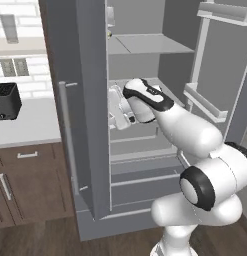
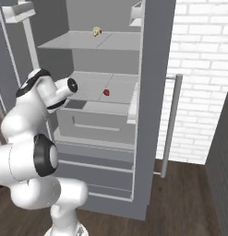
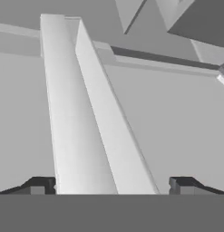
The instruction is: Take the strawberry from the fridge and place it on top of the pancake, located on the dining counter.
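The fridge stands with both doors swung open. On its middle shelf lies the strawberry, a tiny red fruit, alone and untouched. My gripper is inside the fridge at the height of that shelf, at its left side, well left of the strawberry. In the hand view the gripper is open, its dark fingertips wide apart with nothing between them, facing a pale slanted bar and grey fridge surfaces. The pancake and the dining counter are out of view.
A small tan item sits on the upper shelf. The open left door and the right door's racks flank the arm. A black toaster stands on the white counter at left. A drawer lies below the shelf.
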{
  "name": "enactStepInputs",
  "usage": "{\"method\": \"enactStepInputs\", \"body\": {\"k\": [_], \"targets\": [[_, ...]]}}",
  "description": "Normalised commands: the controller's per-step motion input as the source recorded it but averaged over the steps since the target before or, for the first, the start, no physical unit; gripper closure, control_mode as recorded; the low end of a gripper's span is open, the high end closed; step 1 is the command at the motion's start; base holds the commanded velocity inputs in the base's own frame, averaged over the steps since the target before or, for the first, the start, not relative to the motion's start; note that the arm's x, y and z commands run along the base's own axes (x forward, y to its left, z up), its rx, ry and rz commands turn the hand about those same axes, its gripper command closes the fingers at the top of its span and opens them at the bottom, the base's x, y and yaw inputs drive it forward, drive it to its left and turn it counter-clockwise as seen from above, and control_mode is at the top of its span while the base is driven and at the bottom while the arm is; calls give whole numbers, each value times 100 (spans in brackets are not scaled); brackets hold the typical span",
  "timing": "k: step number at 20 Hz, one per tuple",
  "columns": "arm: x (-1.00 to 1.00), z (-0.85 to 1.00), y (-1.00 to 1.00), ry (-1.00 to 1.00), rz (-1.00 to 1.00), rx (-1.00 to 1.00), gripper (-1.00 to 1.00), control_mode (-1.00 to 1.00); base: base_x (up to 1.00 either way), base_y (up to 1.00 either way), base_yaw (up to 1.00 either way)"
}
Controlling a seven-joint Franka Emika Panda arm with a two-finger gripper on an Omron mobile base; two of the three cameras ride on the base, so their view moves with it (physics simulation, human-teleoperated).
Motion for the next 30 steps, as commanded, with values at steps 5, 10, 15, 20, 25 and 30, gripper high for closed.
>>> {"method": "enactStepInputs", "body": {"k": [5,10,15,20,25,30], "targets": [[-17,0,99,8,0,0,-100,-100,0,0,0],[-23,0,66,6,0,1,-100,-100,0,0,0],[-9,0,30,9,0,1,-100,-100,0,0,0],[-1,1,-15,4,0,0,-100,-100,0,0,0],[-5,6,-25,0,0,-9,-100,-100,0,0,0],[-7,11,-43,0,0,-21,-100,-100,0,0,0]]}}
